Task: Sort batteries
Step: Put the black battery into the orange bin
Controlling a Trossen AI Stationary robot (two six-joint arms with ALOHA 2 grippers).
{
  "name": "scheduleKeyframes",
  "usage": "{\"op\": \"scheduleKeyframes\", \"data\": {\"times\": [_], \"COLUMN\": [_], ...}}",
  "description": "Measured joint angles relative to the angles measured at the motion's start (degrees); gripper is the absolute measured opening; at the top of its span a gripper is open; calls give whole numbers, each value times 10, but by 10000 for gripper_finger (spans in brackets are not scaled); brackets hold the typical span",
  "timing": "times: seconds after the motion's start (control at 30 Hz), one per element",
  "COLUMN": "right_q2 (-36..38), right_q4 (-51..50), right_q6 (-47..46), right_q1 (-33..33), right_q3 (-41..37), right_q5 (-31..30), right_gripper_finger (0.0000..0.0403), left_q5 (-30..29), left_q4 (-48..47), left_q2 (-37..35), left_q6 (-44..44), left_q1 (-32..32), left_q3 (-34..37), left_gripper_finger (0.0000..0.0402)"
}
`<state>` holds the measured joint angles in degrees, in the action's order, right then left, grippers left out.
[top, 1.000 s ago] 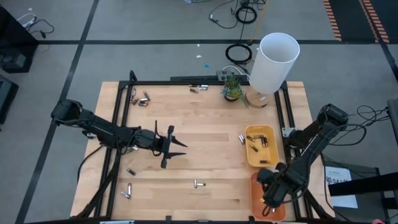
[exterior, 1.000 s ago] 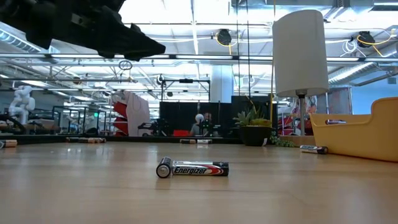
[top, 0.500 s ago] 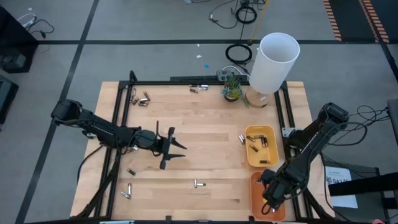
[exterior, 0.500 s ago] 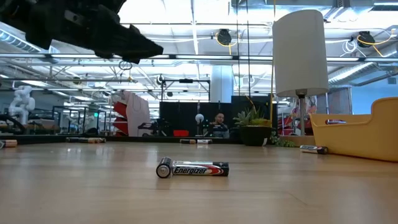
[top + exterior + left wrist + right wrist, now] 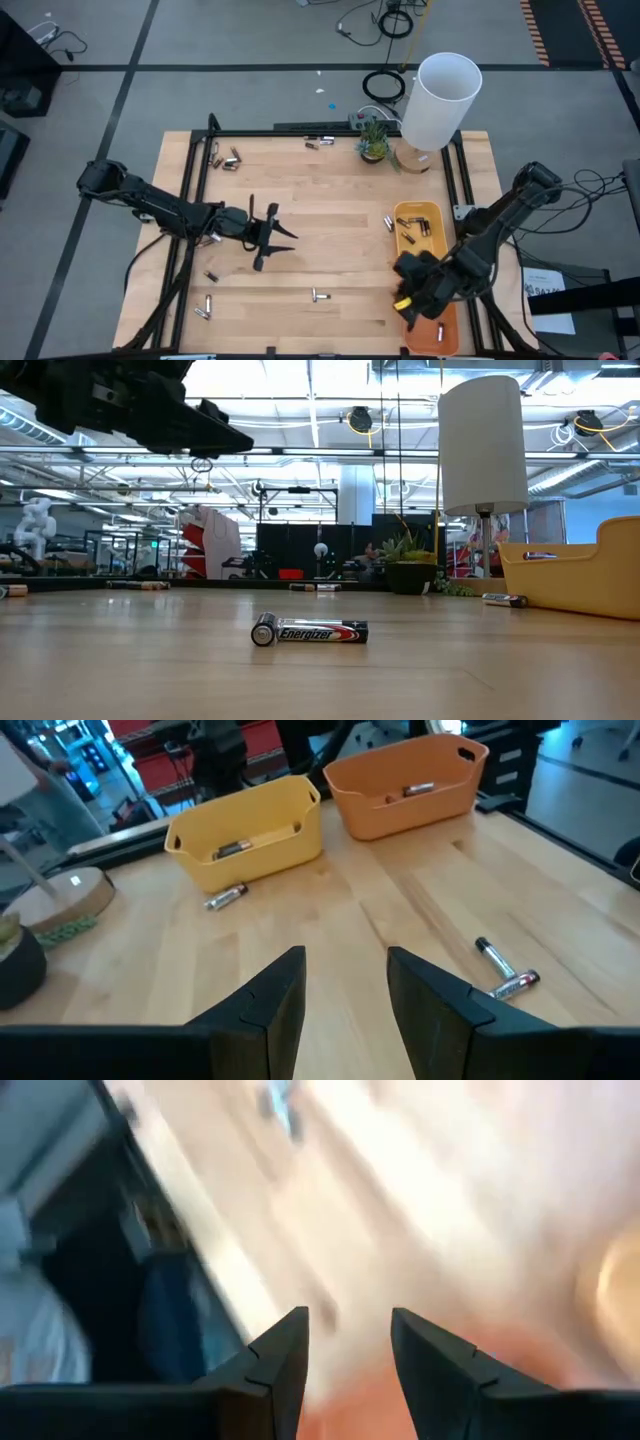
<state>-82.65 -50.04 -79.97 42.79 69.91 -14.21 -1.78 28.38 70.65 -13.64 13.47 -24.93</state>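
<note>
left arm (image 5: 150, 205): dark, slender jointed links with a rounded, bulkier housing at the outer end
left gripper (image 5: 272, 236): two thin black fingers, pointed at the tips
left fingers (image 5: 268, 1005): matte black, flat-faced, angular stepped edges
right arm (image 5: 500, 225): dark, thicker rounded joint near the table edge, black cables trailing off it
right gripper (image 5: 408, 292): chunky black body with a small yellow patch
right fingers (image 5: 280, 1360): matte black, same angular wedge shape
</note>
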Motion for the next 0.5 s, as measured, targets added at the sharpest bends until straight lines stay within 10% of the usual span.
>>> {"op": "scheduleKeyframes", "data": {"times": [0.13,0.5], "right_q2": [-12,-134], "right_q4": [74,339], "right_q6": [125,437], "right_q1": [-27,-115], "right_q3": [0,0], "right_q5": [-83,-59], "right_gripper_finger": [135,141], "left_q5": [0,0], "left_q4": [-3,-29], "left_q2": [0,0], "left_q6": [-3,-2], "left_q1": [0,0], "left_q3": [0,0], "left_gripper_finger": [153,153]}}
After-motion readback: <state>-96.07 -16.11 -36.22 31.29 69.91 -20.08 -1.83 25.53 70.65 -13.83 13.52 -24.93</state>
